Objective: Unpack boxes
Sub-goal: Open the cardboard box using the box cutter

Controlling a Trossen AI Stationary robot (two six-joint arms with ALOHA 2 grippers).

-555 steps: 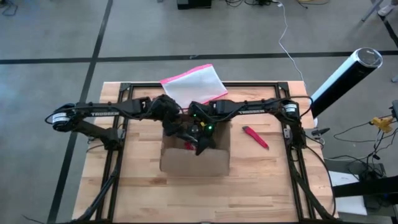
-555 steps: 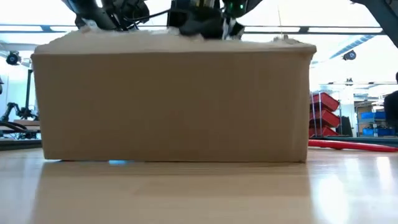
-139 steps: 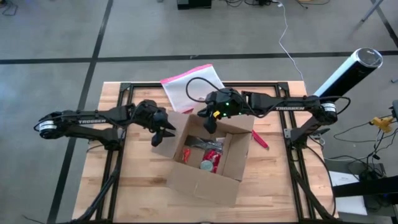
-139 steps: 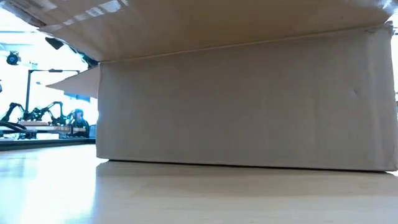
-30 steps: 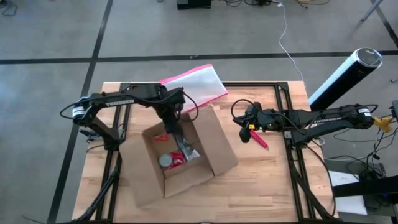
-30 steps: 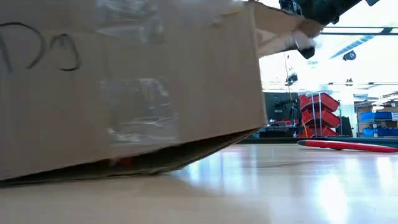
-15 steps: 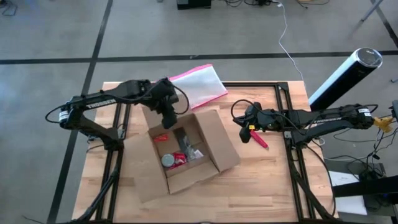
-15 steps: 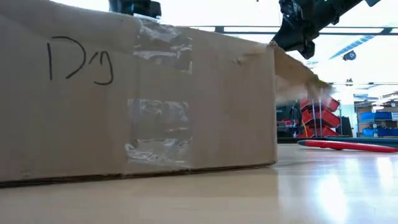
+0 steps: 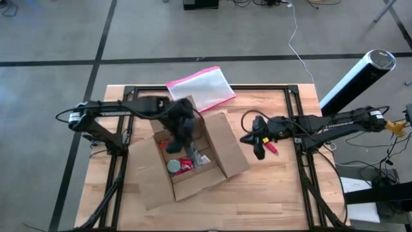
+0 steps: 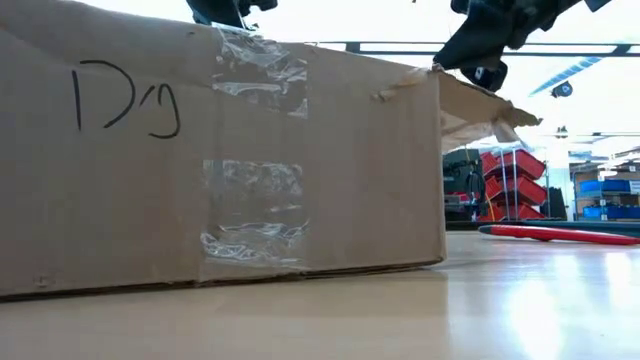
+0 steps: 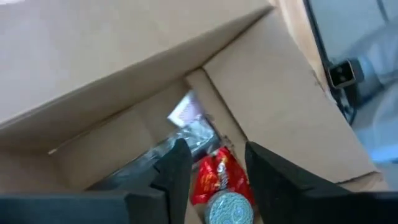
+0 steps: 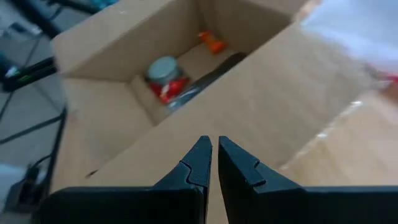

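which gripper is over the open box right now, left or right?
The left gripper: it hangs inside the cardboard box, jaws open above the red packet. The right gripper sits outside, jaws nearly shut.

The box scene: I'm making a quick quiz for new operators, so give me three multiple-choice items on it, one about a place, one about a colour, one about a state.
1. Where is the left tool?
A. over the open box
B. beside the pen
C. over the pouch

2. What colour is the edge of the pouch?
A. blue
B. pink
C. green

3. How is the box now?
A. taped shut
B. flattened
C. open, with items inside

Answers:
1. A: the high view shows it above the box's opening, and its wrist view looks down at a red packet.
2. B: a pink band runs along the pouch's rim.
3. C: the flaps are spread and a round tin lies inside.

The right tool waits beside the red pen.
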